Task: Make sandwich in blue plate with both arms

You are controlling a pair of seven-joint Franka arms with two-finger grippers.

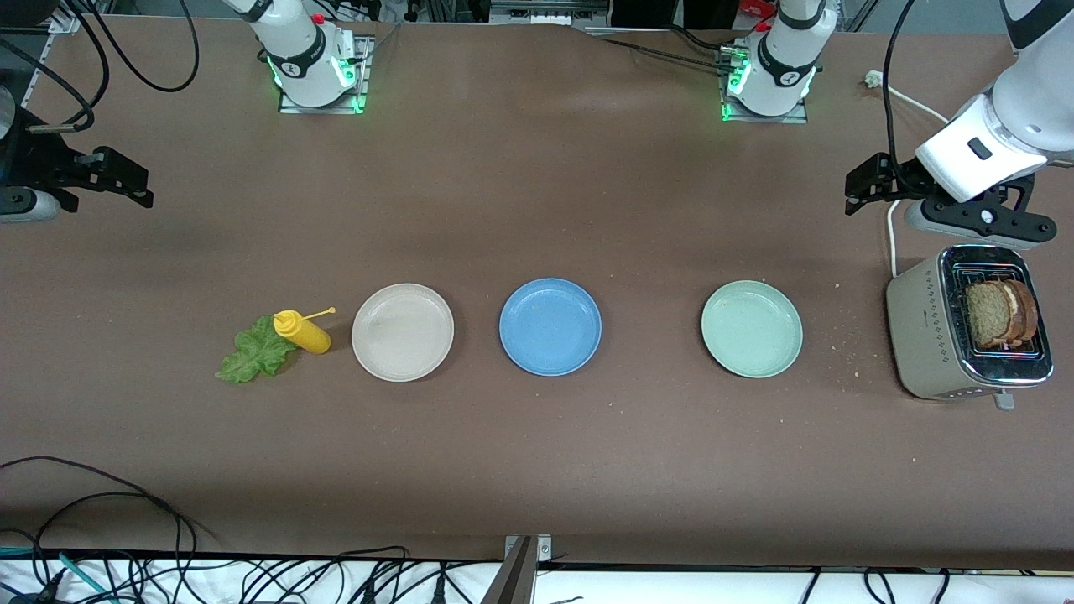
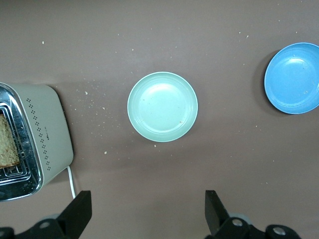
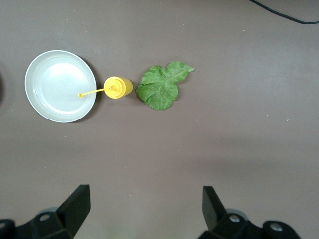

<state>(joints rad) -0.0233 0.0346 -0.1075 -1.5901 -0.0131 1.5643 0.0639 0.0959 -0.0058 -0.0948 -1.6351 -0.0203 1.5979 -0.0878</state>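
Bread slices stand in the toaster at the left arm's end of the table, and the lettuce lies at the right arm's end, touching a yellow bottle. Between them sit a beige plate, the bare blue plate and a green plate. Left gripper hangs over the table beside the toaster, jaws wide, holding nothing. Right gripper waits, equally wide and empty.
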